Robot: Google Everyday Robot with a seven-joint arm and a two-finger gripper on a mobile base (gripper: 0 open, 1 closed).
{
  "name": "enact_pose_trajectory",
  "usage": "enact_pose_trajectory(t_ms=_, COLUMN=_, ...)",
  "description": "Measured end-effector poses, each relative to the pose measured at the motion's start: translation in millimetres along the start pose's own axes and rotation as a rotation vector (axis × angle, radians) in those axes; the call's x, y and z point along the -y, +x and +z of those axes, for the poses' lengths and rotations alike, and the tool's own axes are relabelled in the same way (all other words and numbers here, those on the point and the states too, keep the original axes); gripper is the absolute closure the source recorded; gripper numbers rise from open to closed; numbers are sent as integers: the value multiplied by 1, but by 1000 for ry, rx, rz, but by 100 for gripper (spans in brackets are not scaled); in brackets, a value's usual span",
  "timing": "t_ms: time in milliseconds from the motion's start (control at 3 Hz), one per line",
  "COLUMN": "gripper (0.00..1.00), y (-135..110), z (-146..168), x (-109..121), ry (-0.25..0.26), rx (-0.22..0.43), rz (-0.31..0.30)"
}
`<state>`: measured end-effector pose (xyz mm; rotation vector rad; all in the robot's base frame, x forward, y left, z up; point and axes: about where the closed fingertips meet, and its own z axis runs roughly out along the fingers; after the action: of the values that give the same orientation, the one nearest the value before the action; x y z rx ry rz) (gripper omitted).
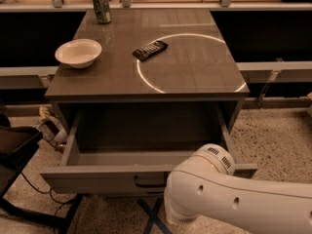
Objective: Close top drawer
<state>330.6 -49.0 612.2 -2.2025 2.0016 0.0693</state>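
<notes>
you are looking at the top drawer (146, 159), a wide matte-grey box with a smooth inside, standing partly open under the glossy brown tabletop (195, 77). its flat front is carrying a small dark rectangular handle (150, 181). the arm (234, 199), rounded white plastic, is covering the front's right end. the gripper is hiding behind it, so you cannot tell its state. a round white bowl (78, 52), a dark slim remote (150, 49) and a green can (102, 7) are sitting on top.

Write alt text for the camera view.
The top drawer of a grey cabinet stands open, the robot's white arm before it, gripper out of view. A bowl, can and small dark object sit on top.
</notes>
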Motion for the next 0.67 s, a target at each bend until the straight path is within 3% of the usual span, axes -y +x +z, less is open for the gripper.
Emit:
enact_pose_trajectory(t_ms=333, gripper=100, y=28, z=6, x=42, ry=9, rx=-48, rz=40)
enact_pose_trajectory(t_ms=667, gripper=100, y=41, z=7, x=61, ry=13, rx=-67, rz=58)
